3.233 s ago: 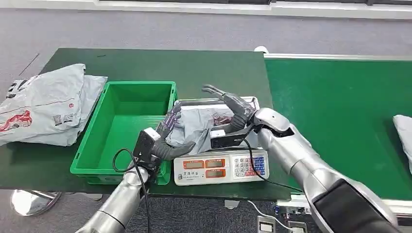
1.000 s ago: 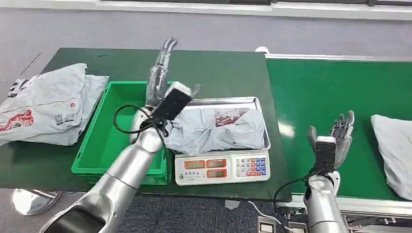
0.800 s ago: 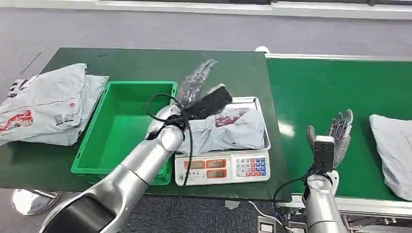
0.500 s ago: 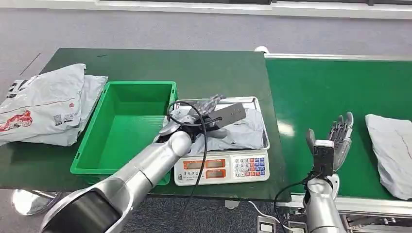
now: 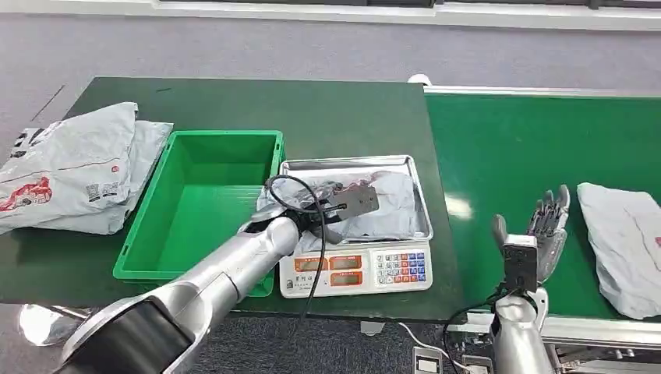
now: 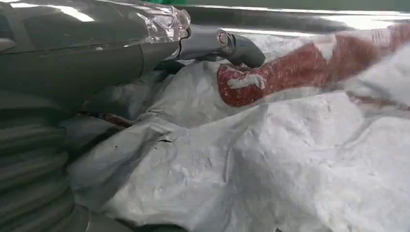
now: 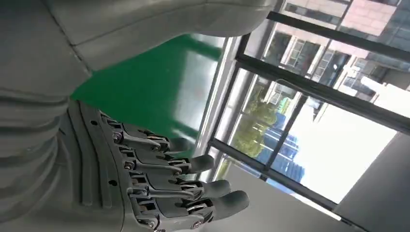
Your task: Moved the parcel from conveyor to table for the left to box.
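On the scale tray [image 5: 355,164] near the table's right edge: left hand [image 5: 331,196] down on the grey parcel [image 5: 390,204], grip impossible to tell.
Needs a firm hold, then a lift over the green box [image 5: 204,204] wall; right hand [image 5: 542,226] spread, idle; second parcel [image 5: 623,234] waiting on conveyor [image 5: 507,140].

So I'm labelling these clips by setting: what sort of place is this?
Probably a parcel-sorting or logistics station: a green conveyor belt carrying a grey plastic mailer bag, an electronic weighing scale, and a green plastic crate.
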